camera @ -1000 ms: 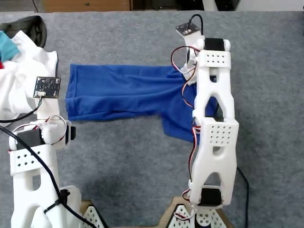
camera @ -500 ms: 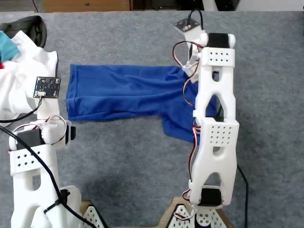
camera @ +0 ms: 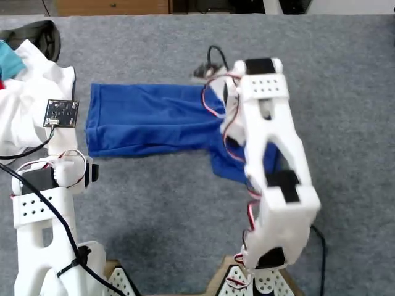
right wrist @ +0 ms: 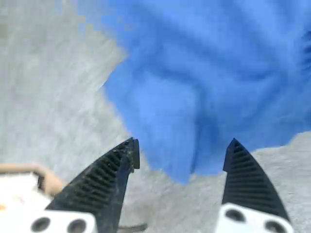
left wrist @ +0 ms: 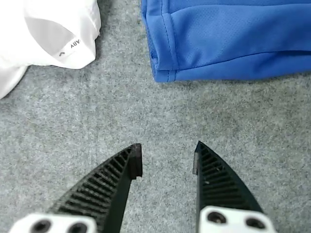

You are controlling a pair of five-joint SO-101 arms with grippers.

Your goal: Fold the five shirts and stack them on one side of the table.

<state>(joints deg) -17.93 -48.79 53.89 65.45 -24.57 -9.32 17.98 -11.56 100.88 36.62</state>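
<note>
Your right gripper [right wrist: 181, 148], jaws wide apart and empty, hangs over the blue shirt [camera: 148, 117], which lies half-folded mid-table. In the last second that arm drew back across the shirt's end, so I'd guess you're lining up the next fold. Your left gripper [left wrist: 167, 155] is parted too, just short of the hem. Heads up: the arm hides the shirt's right end from above, and the white shirt [camera: 24, 92] pile is cut off.

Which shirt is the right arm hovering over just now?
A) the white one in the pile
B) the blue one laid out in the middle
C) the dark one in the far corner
B: the right arm's fingers stand open just above the blue shirt, which lies right under them in that arm's own wrist view.
</note>
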